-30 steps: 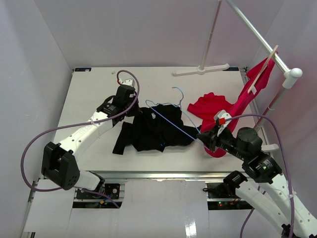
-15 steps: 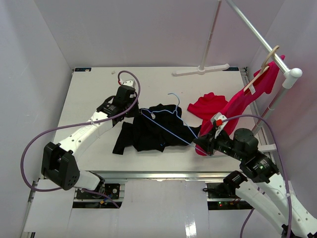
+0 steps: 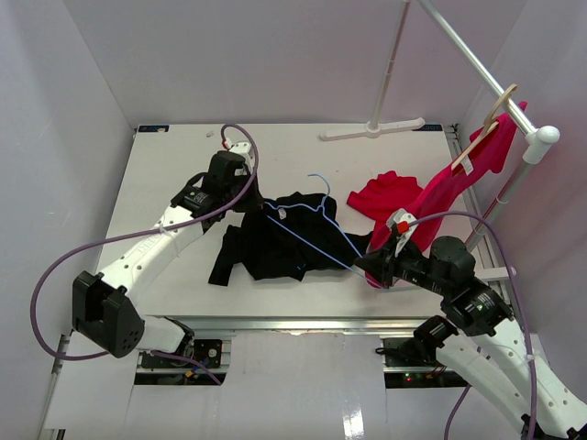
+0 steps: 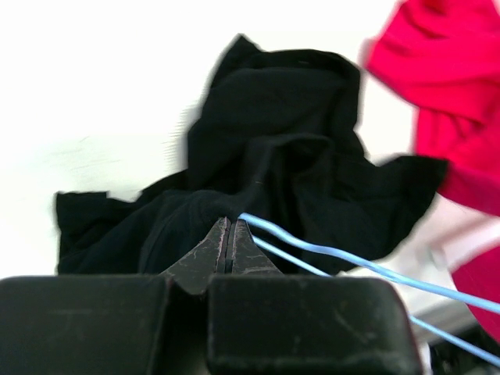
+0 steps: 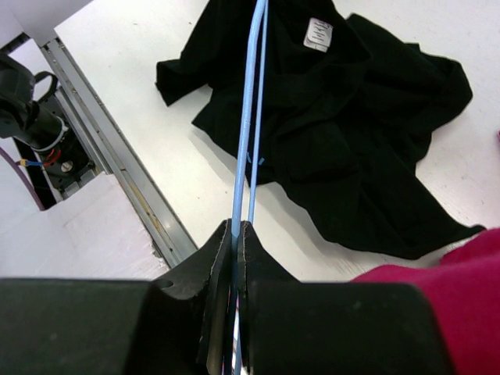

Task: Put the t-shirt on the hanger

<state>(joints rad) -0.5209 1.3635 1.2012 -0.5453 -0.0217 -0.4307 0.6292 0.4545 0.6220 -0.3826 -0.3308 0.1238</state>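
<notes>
Two hands, both clenched.

Left hand [image 4: 226,234]: fingers pressed together, pinching a raised fold of the t-shirt [image 4: 289,156], a plain black, soft cloth, crumpled. It lies on the white worktop [image 4: 101,94] just ahead of this hand.

Right hand [image 5: 234,234]: fingers closed on the hanger [image 5: 248,117], a thin light-blue wire. Two strands run straight ahead from the fingertips, across the t-shirt, to just beside the left fingertips. A small white label [image 5: 316,33] shows at the neck, beyond this hand.

Red shirt [image 4: 445,78]: bright cloth, bunched beyond the t-shirt.
</notes>
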